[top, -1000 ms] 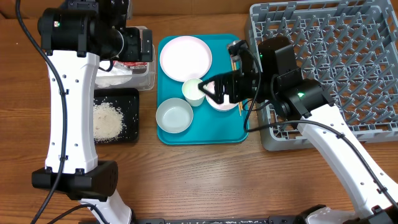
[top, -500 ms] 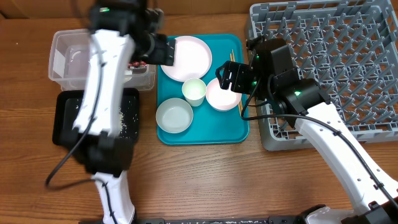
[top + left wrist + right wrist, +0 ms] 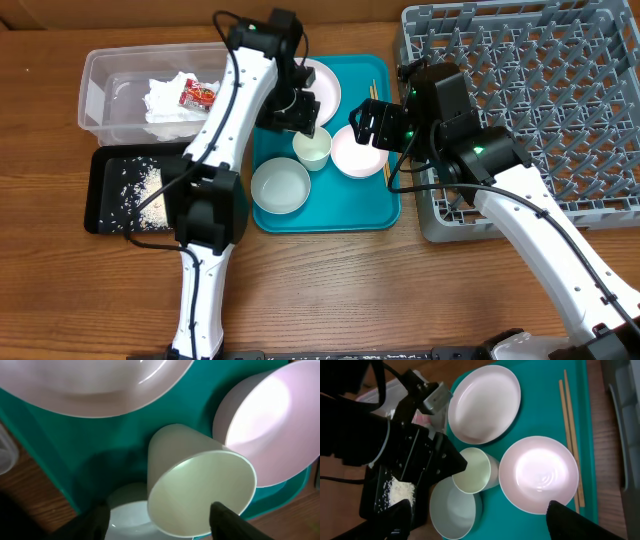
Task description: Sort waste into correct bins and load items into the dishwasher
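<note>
**Left arm.** The left gripper (image 3: 159, 509) is hanging low over the cup (image 3: 312, 147) with its fingers spread. In the wrist view one finger is showing left of the cup and the other is overlapping its mouth. A pinch on the cup wall looks intended, but contact cannot be confirmed and no grip is showing.

**Cup.** It is standing upright on the teal tray (image 3: 340, 210), crowded between the plate (image 3: 325, 88) on the far side, the right bowl (image 3: 358, 152) and the near bowl (image 3: 280, 186). A straight lift is likely needed to avoid knocking its neighbours.

**Right arm.** The right gripper (image 3: 479, 510) is hovering above the tray's right part, spread wide and empty. It is judged to be waiting clear of the left arm.

**Waste.** The napkin (image 3: 165, 100) and the wrapper (image 3: 197, 95) are lying in the clear tub (image 3: 95, 95). The grains (image 3: 145, 185) are lying in the black tray (image 3: 100, 195). Sorting appears finished.

**Loading.** The chopsticks (image 3: 373, 90) are lying along the tray's right edge. The rack (image 3: 560, 120) is standing at the right of the tabletop (image 3: 330, 290), with no dishes visible in it. Loading is judged not yet begun.
</note>
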`<state>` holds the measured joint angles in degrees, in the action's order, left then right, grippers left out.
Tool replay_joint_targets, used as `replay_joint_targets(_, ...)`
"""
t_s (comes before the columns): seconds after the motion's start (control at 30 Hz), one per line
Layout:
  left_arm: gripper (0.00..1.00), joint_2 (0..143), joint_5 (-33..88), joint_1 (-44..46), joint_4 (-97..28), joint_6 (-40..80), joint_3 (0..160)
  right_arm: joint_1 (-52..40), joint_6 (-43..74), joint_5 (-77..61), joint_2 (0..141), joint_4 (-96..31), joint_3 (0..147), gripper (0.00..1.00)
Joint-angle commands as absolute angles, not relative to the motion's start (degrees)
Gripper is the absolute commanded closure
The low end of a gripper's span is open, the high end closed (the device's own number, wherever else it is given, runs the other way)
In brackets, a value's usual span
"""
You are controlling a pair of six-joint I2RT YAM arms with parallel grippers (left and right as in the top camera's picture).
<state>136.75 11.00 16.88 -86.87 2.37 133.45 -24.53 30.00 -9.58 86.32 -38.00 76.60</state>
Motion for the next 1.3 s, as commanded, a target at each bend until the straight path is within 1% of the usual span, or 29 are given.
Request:
replay_joint_targets(0.0,0.41,138.87,11.88,17.65,-86.87,1.23,133.58,-25.02,30.24,-8.10,86.28,-38.26,77.19,0.12)
replay_joint_targets(0.07,0.48,139.90,11.90,17.72,-86.46,1.26,133.58,-25.02,30.24,-8.12,86.28,-38.48,77.19,0.12)
replay_joint_targets(0.33,0.70,141.45,11.86,17.65,-85.80,1.23,133.58,-25.02,30.24,-8.14,86.28,-38.92,77.19,0.12)
replay_joint_targets(0.4,0.79,141.49,11.88,17.67,-85.03,1.26,133.58,-25.02,30.24,-8.14,86.28,-38.89,77.19,0.12)
replay_joint_targets(0.5,0.96,141.51,11.92,17.69,-84.14,1.28,133.60,-25.02,30.26,-8.14,86.28,-38.89,77.19,0.12)
replay_joint_targets(0.7,0.96,141.03,12.71,16.49,-84.58,1.93,135.39,-25.02,30.28,-8.67,86.28,-38.72,77.19,0.12)
replay_joint_targets(0.8,0.96,139.90,17.23,14.74,-85.67,1.80,137.08,-25.02,30.26,-9.93,86.28,-38.15,77.19,0.11)
replay_joint_targets(0.83,0.96,139.37,19.59,13.91,-86.32,1.54,137.69,-25.02,30.26,-10.41,86.28,-37.80,77.19,0.09)
replay_joint_targets(0.93,0.96,138.08,31.53,10.57,-89.41,-1.96,140.03,-25.02,30.24,-12.19,86.28,-36.47,77.19,0.05)
replay_joint_targets(1.0,0.96,137.53,43.81,7.66,-92.38,-6.20,141.73,-24.99,30.24,-13.96,86.28,-35.20,77.19,0.04)
replay_joint_targets(1.1,0.96,137.43,62.54,3.66,-96.86,-14.17,142.91,-24.64,29.87,-20.01,86.28,-31.24,77.19,0.01)
replay_joint_targets(1.13,0.96,137.43,66.98,2.57,-96.84,-14.76,142.63,-24.29,29.56,-22.90,86.28,-29.26,77.19,0.01)
replay_joint_targets(1.27,0.96,137.45,76.90,-0.08,-96.84,-14.79,142.58,-22.44,28.53,-31.66,86.28,-22.11,77.19,0.01)
